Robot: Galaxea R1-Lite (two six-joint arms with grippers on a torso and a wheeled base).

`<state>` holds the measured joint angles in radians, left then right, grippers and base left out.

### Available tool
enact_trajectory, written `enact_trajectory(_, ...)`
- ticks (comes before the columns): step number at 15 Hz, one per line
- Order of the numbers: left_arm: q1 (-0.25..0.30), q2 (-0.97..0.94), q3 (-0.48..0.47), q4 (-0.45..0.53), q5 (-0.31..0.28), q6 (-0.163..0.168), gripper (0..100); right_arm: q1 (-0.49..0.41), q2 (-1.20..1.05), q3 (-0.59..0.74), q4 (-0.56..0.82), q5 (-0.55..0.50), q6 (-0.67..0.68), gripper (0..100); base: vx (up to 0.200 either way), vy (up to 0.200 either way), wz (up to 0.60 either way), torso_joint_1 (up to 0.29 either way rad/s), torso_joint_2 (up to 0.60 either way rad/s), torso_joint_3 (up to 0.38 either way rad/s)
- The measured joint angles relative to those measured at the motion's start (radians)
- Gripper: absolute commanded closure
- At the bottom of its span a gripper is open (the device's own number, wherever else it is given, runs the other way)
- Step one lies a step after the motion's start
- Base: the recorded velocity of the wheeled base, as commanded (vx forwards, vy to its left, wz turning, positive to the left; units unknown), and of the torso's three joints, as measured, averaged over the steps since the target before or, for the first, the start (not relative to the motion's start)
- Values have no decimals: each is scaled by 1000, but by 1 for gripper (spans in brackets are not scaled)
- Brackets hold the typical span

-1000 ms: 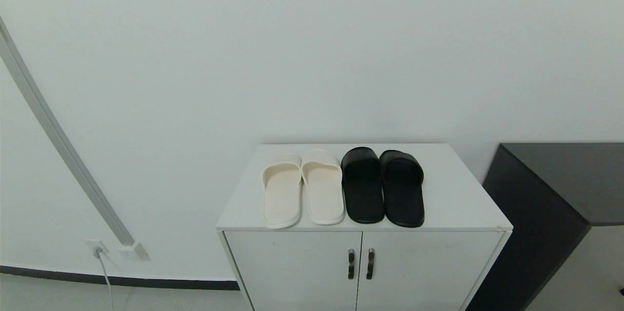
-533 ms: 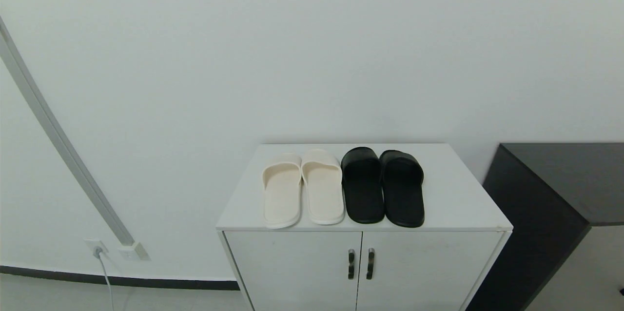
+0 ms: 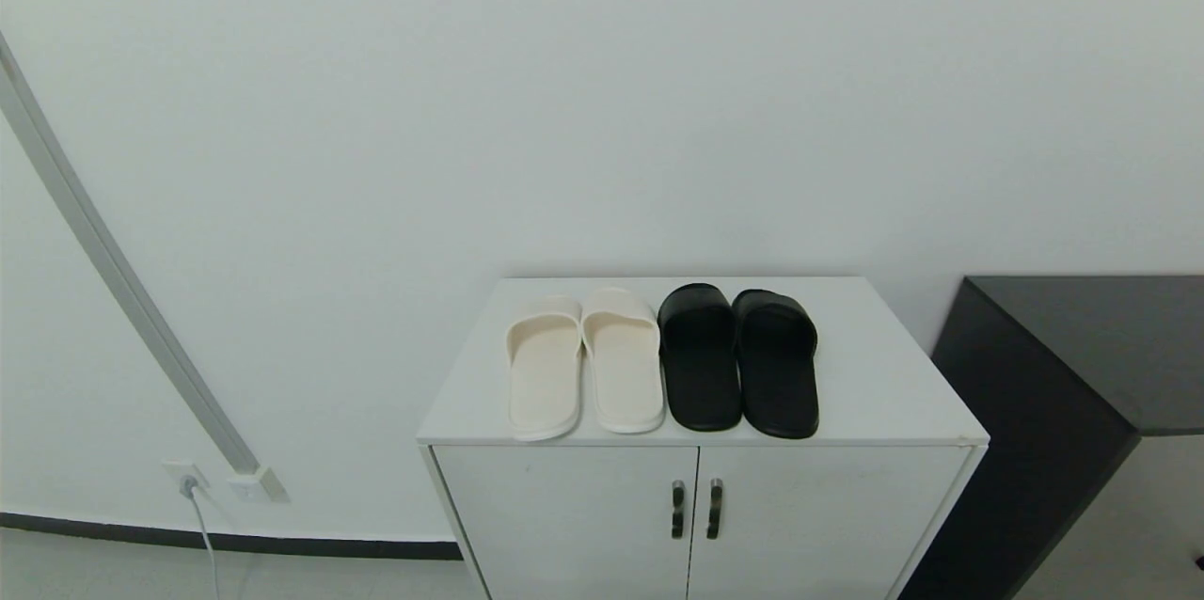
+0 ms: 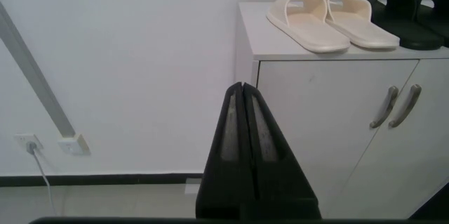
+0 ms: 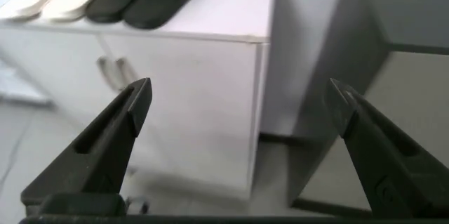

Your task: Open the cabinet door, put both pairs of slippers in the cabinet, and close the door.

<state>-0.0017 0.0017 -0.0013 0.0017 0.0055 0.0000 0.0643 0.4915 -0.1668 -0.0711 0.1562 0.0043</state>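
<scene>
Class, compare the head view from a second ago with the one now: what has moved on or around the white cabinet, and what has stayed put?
Nothing visibly changed. The cream slippers and black slippers lie side by side on top of the cabinet, as before, and its doors are shut.

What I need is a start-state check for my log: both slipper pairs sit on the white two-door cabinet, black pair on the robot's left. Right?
Not quite. Both pairs sit on the white two-door cabinet, but the black slide slippers are on the robot's right, the cream slide slippers on its left; the head view shows this.
</scene>
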Motion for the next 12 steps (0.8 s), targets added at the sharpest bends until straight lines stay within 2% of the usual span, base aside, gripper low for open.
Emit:
enact_trajectory(2, 0, 0, 0, 0, 0, 0, 100, 90, 167, -36, -68, -2, 29, 0, 0, 0, 0, 0, 0, 0)
enact_trajectory(4, 0, 0, 0, 0, 1, 0, 100, 233, 326, -84, -142, -66, 96, 0, 0, 0, 0, 0, 0, 0)
enact_trajectory(6, 0, 0, 0, 0, 0, 0, 100, 444, 491, -141, -251, -231, 191, 0, 0, 0, 0, 0, 0, 0)
enact_trajectory(8, 0, 0, 0, 0, 0, 0, 100, 591, 650, -217, -337, -385, 260, 0, 0, 0, 0, 0, 0, 0)
enact_trajectory(12, 1, 0, 0, -1, 0, 0, 100, 714, 940, -440, -396, -629, 306, 0, 0, 0, 0, 0, 0, 0)
